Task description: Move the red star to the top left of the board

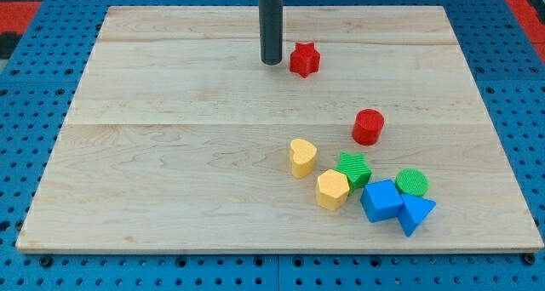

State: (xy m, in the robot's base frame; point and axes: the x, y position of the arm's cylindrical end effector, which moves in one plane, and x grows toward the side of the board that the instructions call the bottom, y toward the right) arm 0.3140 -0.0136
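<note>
The red star (304,59) lies on the wooden board (170,155) near the view's top, a little right of centre. My tip (272,62) stands on the board just left of the star, with a small gap between them. The rod rises straight up out of the view's top.
A red cylinder (368,126) lies right of centre. Toward the view's bottom right is a cluster: a yellow heart (302,156), a yellow hexagon (332,189), a green star (353,170), a green cylinder (412,183), a blue cube (381,200) and a blue triangle (415,213).
</note>
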